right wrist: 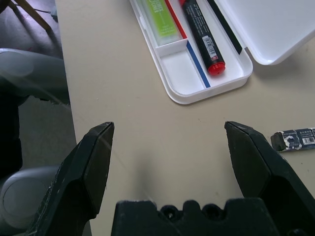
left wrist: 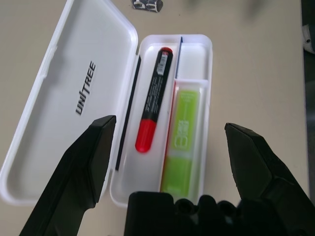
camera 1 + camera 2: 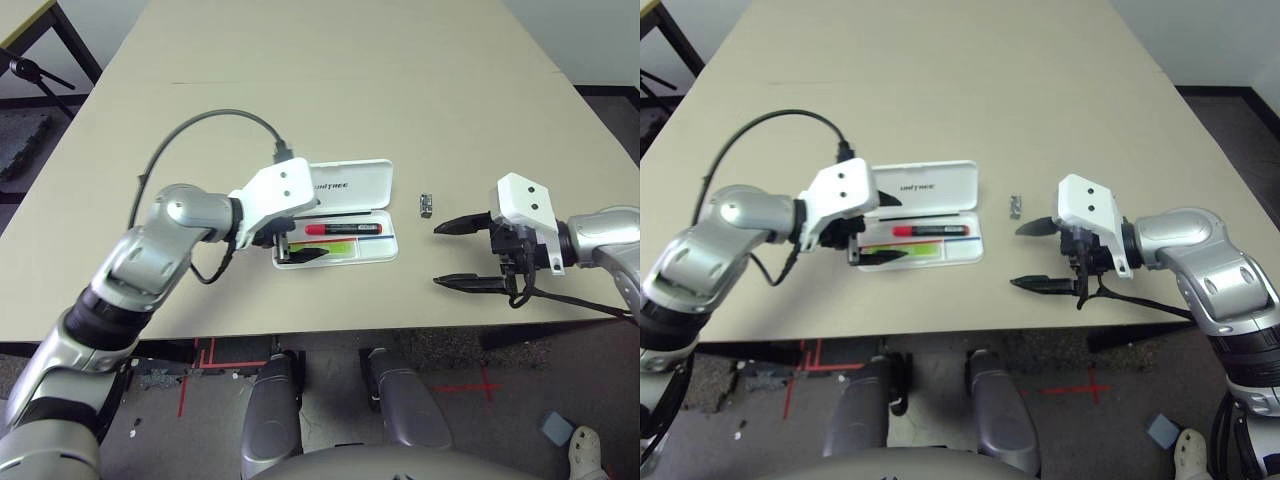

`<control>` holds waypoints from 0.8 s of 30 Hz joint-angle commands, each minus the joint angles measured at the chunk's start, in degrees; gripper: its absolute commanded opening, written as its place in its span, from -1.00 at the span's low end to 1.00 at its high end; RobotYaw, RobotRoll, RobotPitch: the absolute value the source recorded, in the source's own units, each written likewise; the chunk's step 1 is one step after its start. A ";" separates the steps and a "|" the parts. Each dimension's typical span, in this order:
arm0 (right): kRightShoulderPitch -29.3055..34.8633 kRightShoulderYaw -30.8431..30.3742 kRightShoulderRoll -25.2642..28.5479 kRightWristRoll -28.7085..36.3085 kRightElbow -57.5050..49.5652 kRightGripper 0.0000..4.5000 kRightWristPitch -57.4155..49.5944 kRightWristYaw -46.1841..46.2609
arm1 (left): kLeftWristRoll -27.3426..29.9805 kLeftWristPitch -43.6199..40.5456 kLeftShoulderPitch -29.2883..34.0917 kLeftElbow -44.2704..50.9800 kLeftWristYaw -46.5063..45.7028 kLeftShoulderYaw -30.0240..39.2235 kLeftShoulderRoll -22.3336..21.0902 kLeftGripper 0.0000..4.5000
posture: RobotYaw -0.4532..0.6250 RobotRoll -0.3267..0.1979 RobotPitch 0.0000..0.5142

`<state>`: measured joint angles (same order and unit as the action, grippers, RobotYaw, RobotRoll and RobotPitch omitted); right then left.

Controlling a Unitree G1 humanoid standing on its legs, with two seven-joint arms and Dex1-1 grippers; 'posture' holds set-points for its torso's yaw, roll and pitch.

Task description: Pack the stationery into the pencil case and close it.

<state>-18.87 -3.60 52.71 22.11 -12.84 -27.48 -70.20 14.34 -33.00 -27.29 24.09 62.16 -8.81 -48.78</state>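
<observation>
The white hard-plastic pencil case [image 2: 199,46] lies open on the table [image 3: 300,80], directly under the left gripper [image 2: 167,142], whose 2 fingers are spread wide and hold nothing. Inside lie the red marker [image 2: 152,98] and the lime-green highlighter [image 2: 183,132]. The lid reads "UNITREE". The small eraser [image 3: 426,205] lies between the case and the right gripper [image 3: 462,254], also released.

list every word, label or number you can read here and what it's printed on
"UNITREE": dark lettering inside the open lid of the white pencil case.
Label with a barcode on the red marker: too small to read.
Pale print on the green highlighter: not legible.
Print on the small dark piece lying on the table: blurred, unreadable.
</observation>
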 commanded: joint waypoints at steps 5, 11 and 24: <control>0.48 2.65 -4.31 0.46 -2.33 1.00 -4.11 9.37 | 4.08 1.21 3.13 3.52 0.82 4.33 -1.81 0.99 | -0.39 0.25 -0.32; -0.31 7.23 -9.30 1.23 -6.97 1.00 -12.43 22.76 | 3.78 2.51 1.29 1.70 0.11 2.09 0.87 0.99 | -0.49 0.25 -0.31; 2.98 14.13 -25.05 1.01 -18.54 1.00 -27.78 48.97 | 2.90 7.72 -2.60 -4.20 2.87 -1.72 3.03 0.99 | -0.66 0.25 -0.24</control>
<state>-16.26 9.52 28.61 23.21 -29.69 -53.23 -24.38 17.61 -26.23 -29.22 20.49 63.93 -9.83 -45.69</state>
